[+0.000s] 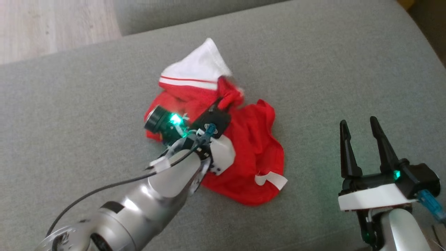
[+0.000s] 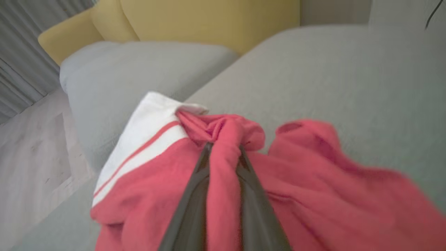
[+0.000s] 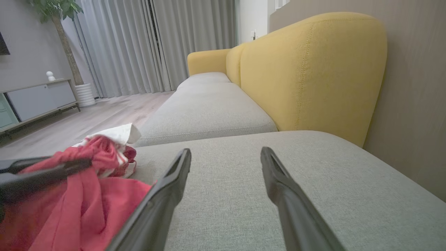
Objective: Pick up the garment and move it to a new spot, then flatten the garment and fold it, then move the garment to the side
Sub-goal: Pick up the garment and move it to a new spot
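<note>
Head view, left claw (image 1: 223, 103) stretched forward, pinching red garment (image 1: 254, 146), right claw (image 1: 359, 121) spread, empty

The garment (image 1: 251, 139) was thin, matt red cloth, creased, with a white cloth band. The sofa seat (image 1: 87, 104) was grey woven fabric, coarse-grained and matt; the backrest (image 3: 313, 69) was yellow fabric of a similar rough weave. The left forearm (image 1: 150, 198) was smooth and silvery with a glossy metallic sheen. The right gripper (image 1: 359, 122) had fingers (image 1: 347, 153) of dark matt plastic on a smooth white plastic shell. The floor (image 1: 52, 24) looked like pale wood, the curtains (image 3: 139, 45) grey cloth.
</note>
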{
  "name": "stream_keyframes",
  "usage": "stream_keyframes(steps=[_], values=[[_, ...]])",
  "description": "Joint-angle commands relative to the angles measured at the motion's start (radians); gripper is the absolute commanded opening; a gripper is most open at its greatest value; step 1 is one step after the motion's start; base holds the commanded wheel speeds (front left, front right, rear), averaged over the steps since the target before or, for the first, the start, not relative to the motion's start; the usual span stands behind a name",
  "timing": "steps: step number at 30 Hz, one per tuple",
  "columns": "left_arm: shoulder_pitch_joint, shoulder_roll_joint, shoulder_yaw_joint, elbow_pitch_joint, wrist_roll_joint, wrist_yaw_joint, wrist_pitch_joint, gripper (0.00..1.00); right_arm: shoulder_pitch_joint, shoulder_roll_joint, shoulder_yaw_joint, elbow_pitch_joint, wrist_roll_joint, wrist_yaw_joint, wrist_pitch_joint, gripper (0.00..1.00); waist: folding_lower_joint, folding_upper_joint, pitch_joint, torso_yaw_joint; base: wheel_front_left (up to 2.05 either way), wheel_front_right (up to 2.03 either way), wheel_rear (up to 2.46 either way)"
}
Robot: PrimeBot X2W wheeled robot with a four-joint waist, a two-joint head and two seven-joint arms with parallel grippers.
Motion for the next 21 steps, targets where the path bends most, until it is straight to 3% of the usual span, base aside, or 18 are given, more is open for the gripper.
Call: stream_keyframes(steps=[1,5,10,21], values=[[-0.05,0.009,0.046,-0.065,-0.023,0.01,-0.055,0.0,-0.007,-0.005,0.021,-0.025,-0.001,-0.001,-0.005,1.0,-0.0001,0.0,-0.024,0.005,0.0,0.0,0.0],[-0.077,0.009,0.091,-0.187,-0.081,0.035,-0.173,0.0,0.007,-0.005,0.019,-0.024,-0.005,-0.001,-0.005,1.0,-0.0001,0.0,-0.055,0.013,0.0,0.0,0.0],[-0.037,0.01,0.162,-0.254,-0.138,0.075,-0.219,0.0,0.015,-0.005,0.011,-0.034,-0.006,-0.001,-0.005,1.0,-0.0001,0.0,-0.06,0.027,0.0,0.0,0.0],[0.27,0.135,0.272,-0.285,-0.118,0.117,-0.227,0.0,0.026,-0.005,-0.025,-0.044,-0.004,-0.001,-0.005,1.0,-0.0001,0.0,-0.035,0.091,0.0,0.0,0.0]])
